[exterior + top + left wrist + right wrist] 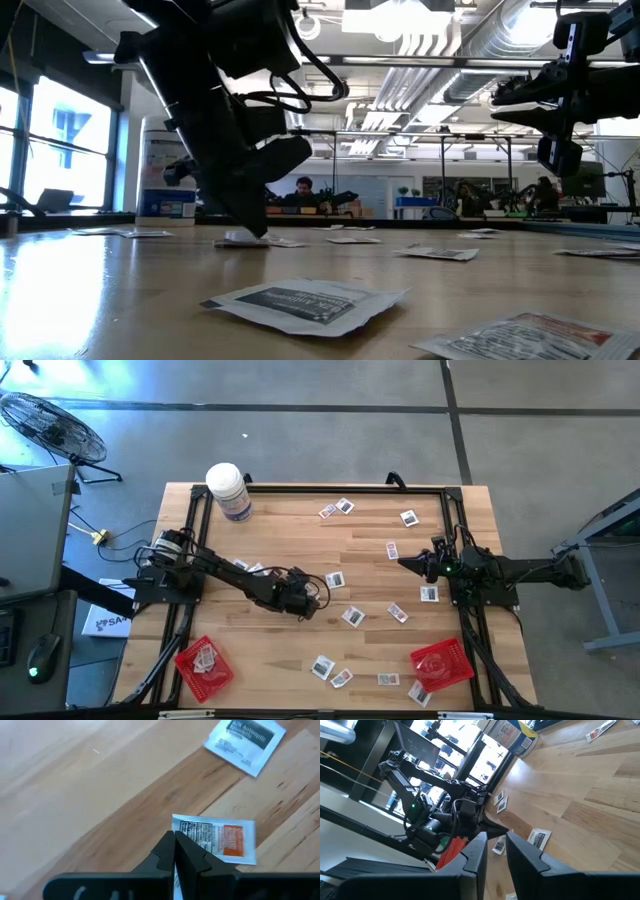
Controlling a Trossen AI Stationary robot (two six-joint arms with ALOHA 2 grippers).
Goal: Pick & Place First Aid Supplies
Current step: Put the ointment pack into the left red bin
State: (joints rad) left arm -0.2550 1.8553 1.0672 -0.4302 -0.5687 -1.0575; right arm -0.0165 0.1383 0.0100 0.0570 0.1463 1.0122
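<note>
The wooden table [300, 650] has little white first aid packets [399, 614] scattered all over and two red trays [205, 666] at the near corners, presumably where they go. The right gripper [408, 563] hangs partly open and empty by its edge. Mid-table, the left gripper [174, 851] is pinched tight onto an orange-print packet [220, 837], flat on the wood, ready for lifting I'd guess.
</note>
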